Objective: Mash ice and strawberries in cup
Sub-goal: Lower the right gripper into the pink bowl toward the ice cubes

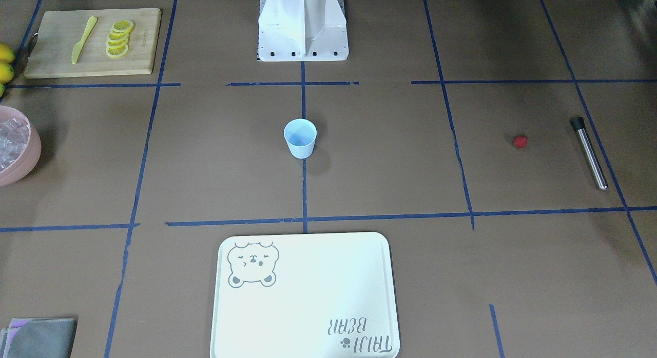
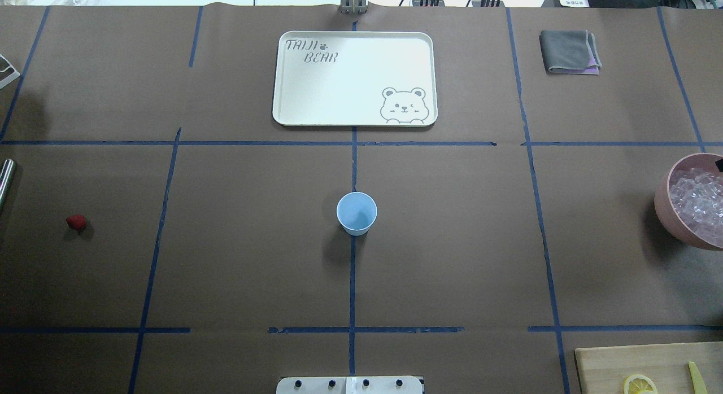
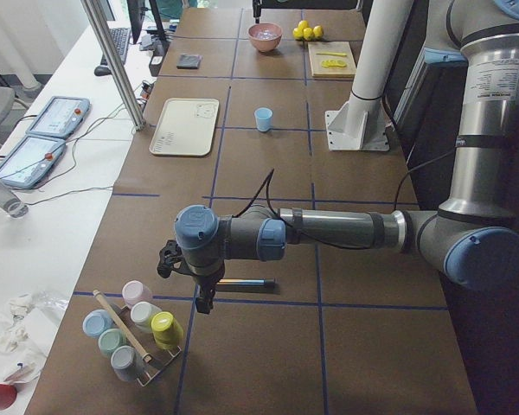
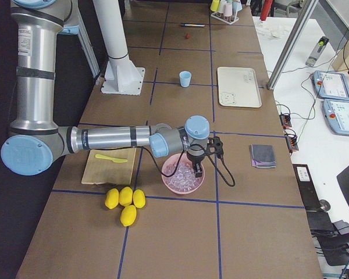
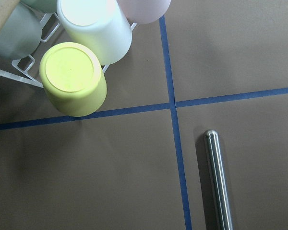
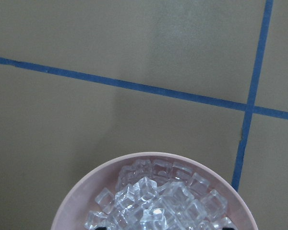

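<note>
One pale-blue cup (image 2: 356, 213) stands upright at the table's middle, plain and tapered, well apart from both pincers, with bare brown paper all round it. Over to the right gripper (image 4: 198, 168): it hangs just above the pink bowl (image 6: 149, 160), and the ice (image 6: 158, 201) is heaped directly beneath it as small clear glassy cubes. It stands open, and it grips nothing. The left gripper (image 3: 204, 298) hovers near the table's end, a steel rod (image 5: 218, 182) lying just below it and a yellow cup (image 5: 72, 79) racked beside; its opening cannot be told. One tiny red strawberry (image 2: 75, 222) lies alone between that pincer and the blue cup.
</note>
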Controlling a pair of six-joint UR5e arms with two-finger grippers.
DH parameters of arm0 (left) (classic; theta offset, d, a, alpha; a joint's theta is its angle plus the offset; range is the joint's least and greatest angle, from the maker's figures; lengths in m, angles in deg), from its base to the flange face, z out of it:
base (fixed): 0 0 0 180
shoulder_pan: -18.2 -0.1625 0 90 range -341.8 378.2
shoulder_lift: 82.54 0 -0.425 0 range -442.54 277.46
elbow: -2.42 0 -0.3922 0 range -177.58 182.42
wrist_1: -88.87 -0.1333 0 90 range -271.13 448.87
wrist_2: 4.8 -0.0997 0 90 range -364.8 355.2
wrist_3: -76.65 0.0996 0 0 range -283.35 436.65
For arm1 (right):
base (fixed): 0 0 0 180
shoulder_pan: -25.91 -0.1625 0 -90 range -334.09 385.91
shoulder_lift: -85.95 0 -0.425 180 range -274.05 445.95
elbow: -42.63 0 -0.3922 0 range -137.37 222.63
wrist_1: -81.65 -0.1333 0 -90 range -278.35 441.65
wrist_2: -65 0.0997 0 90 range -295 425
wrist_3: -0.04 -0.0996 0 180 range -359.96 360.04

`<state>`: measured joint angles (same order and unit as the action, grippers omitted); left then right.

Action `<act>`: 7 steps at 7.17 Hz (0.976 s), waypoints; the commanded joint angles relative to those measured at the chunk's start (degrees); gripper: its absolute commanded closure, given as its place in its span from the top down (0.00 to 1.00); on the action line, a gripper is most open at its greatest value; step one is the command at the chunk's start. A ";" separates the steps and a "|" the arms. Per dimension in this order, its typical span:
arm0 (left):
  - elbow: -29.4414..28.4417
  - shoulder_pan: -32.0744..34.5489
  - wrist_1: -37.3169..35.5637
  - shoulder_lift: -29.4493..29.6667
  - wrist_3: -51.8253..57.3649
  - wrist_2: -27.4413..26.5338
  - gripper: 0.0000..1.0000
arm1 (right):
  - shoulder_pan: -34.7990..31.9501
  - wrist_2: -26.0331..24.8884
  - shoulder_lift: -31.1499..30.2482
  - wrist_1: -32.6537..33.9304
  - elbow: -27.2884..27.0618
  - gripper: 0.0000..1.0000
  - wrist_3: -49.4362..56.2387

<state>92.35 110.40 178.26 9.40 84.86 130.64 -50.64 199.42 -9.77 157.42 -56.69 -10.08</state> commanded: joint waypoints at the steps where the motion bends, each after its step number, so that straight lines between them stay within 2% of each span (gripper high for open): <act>1: -0.01 0.00 0.00 0.00 0.05 0.00 1.00 | 2.19 -2.40 0.00 0.09 0.17 0.80 0.10; 4: -0.01 0.00 0.00 -0.09 0.05 0.00 1.00 | 4.39 -4.69 -0.09 0.44 0.61 0.78 0.45; 7: -0.01 0.00 0.09 -0.09 0.23 0.00 1.00 | 6.23 -4.78 -0.61 0.53 1.32 0.74 0.45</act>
<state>92.34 110.40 178.30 9.31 85.05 130.64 -45.39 194.75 -10.19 157.90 -55.49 -9.58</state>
